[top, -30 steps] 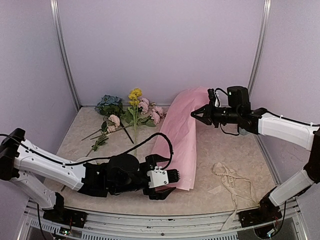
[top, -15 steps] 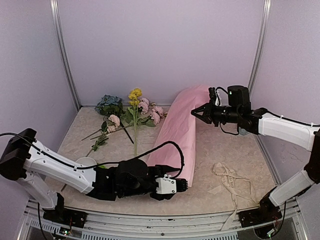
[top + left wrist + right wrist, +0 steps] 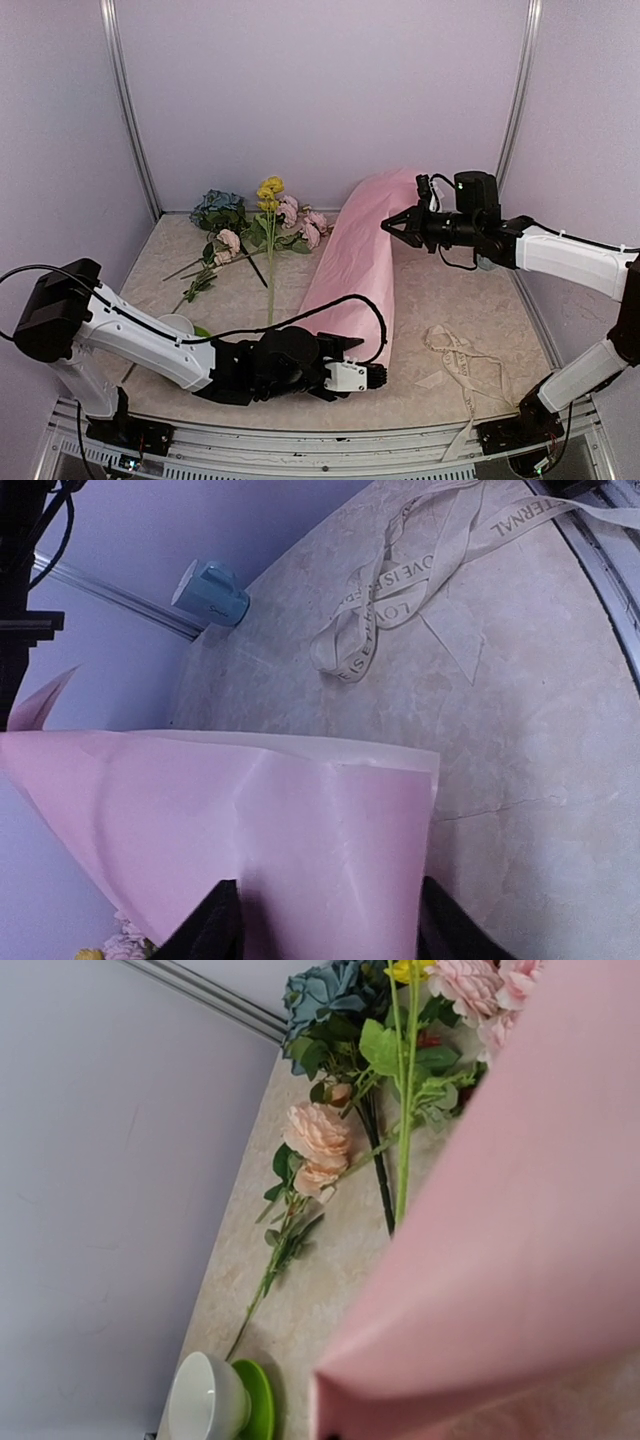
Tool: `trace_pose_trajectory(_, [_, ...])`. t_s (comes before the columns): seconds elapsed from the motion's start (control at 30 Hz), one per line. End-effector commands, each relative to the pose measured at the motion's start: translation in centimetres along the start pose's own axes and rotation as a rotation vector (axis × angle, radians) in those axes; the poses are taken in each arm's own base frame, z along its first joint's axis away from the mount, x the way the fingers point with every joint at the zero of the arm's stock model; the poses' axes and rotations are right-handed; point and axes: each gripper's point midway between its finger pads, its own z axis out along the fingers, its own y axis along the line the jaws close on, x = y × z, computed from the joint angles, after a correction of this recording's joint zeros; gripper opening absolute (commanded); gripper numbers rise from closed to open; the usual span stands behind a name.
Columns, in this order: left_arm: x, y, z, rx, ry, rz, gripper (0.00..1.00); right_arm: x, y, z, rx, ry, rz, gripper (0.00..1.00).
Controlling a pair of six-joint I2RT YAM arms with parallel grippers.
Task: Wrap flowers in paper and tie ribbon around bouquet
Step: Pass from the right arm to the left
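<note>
Two arms met the paper (image 3: 355, 260) in the overhead view. It arched up off the table (image 3: 250, 290), running from far right down to the near edge. The left gripper (image 3: 372, 377) lay low at the sheet's near end. The right gripper (image 3: 392, 226) was pressed together on the raised far edge. The flowers (image 3: 262, 215) lay loose at the far left, reaching nearly to the paper. The ribbon (image 3: 458, 362) sat in a heap near the right arm's base.

From the left wrist, both fingers (image 3: 215, 925) stood part-way apart, closing on the paper's (image 3: 250, 820) bulging near end between them. The lettered ribbon (image 3: 420, 580) lay beyond on the table.

From the right wrist, the paper (image 3: 520, 1210) filled the right half, hiding the fingers. Past it lay the flowers (image 3: 370, 1080), with a white cup (image 3: 205, 1400) on a green saucer (image 3: 258, 1400).
</note>
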Motion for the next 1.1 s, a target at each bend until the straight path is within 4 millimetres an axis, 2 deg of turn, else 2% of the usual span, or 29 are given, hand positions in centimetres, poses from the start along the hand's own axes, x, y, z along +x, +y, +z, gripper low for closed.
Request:
trace_pose_trajectory(0.0, [-0.7, 3.0, 0.3, -0.139, 0.001, -0.007, 0.46, 0.0, 0.9, 0.3, -0.033, 0.001, -0.025, 0.00])
trace_pose_trajectory(0.07, [-0.6, 3.3, 0.3, -0.158, 0.003, -0.005, 0.28, 0.1, 0.8, 0.4, -0.030, 0.003, -0.023, 0.00])
trace_pose_trajectory(0.2, [-0.6, 3.6, 0.2, -0.171, 0.004, -0.010, 0.02, 0.2, 0.6, 0.3, -0.025, 0.003, -0.022, 0.00])
trace_pose_trajectory(0.37, [-1.5, 3.5, 0.0, -0.117, -0.035, -0.090, 0.00, 0.4, -0.1, 0.4, 0.020, 0.023, -0.073, 0.00])
trace_pose_trajectory(0.4, [-1.6, 3.6, 0.0, -0.108, -0.043, -0.126, 0.00, 0.4, -0.3, 0.4, 0.037, 0.038, -0.108, 0.03])
trace_pose_trajectory(0.53, [-1.3, 5.4, 0.6, -0.078, -0.058, -0.353, 0.00, 1.5, -2.2, -0.1, 0.171, 0.156, -0.247, 0.48])
trace_pose_trajectory(0.57, [-0.8, 6.1, 0.9, -0.079, -0.052, -0.417, 0.00, 1.7, -2.8, -0.6, 0.205, 0.177, -0.276, 0.59])
trace_pose_trajectory(0.6, [-0.4, 7.0, 1.1, -0.081, -0.047, -0.480, 0.00, 1.9, -3.2, -1.3, 0.225, 0.197, -0.303, 0.73])
trace_pose_trajectory(0.63, [-0.2, 7.6, 1.3, -0.080, -0.050, -0.533, 0.00, 2.1, -3.4, -1.9, 0.234, 0.211, -0.333, 0.88])
trace_pose_trajectory(0.67, [-0.2, 8.1, 1.3, -0.077, -0.062, -0.591, 0.00, 2.2, -3.2, -2.7, 0.232, 0.220, -0.352, 0.98])
trace_pose_trajectory(0.8, [-0.2, 9.7, 0.6, -0.081, -0.134, -0.716, 0.00, 2.7, -1.3, -5.4, 0.171, 0.245, -0.433, 1.00])
trace_pose_trajectory(0.87, [0.0, 10.4, 0.3, -0.084, -0.170, -0.772, 0.00, 3.7, -0.9, -6.4, 0.145, 0.264, -0.433, 1.00])
trace_pose_trajectory(1.07, [1.1, 12.0, 0.3, -0.139, -0.161, -0.844, 0.00, 8.6, -3.3, -7.1, 0.104, 0.347, -0.288, 0.91])
